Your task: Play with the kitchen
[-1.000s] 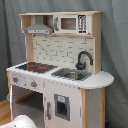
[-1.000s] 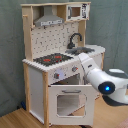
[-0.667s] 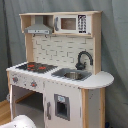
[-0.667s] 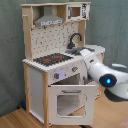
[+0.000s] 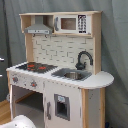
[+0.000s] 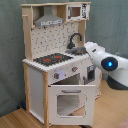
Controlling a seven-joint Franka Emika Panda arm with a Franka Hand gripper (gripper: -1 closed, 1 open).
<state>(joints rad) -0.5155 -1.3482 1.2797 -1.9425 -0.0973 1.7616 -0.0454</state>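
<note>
The kitchen (image 5: 60,70) is a tall toy of white panels and pale wood. Its black-red hob (image 5: 35,66), grey sink (image 5: 75,75), black faucet (image 5: 83,59) and range hood (image 5: 39,30) appear in both exterior views. In the second exterior view the oven door (image 6: 67,102) hangs open below the hob (image 6: 52,59). A white arm link with a blue light (image 6: 107,64) rises at the second exterior view's right, its upper end in front of the sink side of the counter (image 6: 80,51). My gripper itself only just shows at the left edge of the first exterior view.
A white rounded part (image 5: 20,121) sits at the bottom left corner of the first exterior view. A grey curtain (image 5: 115,45) hangs behind the kitchen. The floor is wood (image 6: 20,120). A toy microwave (image 5: 70,23) sits in the top shelf.
In the second exterior view the white arm link has swung up and to the right. The kitchen has stayed put and the oven door has stayed open.
</note>
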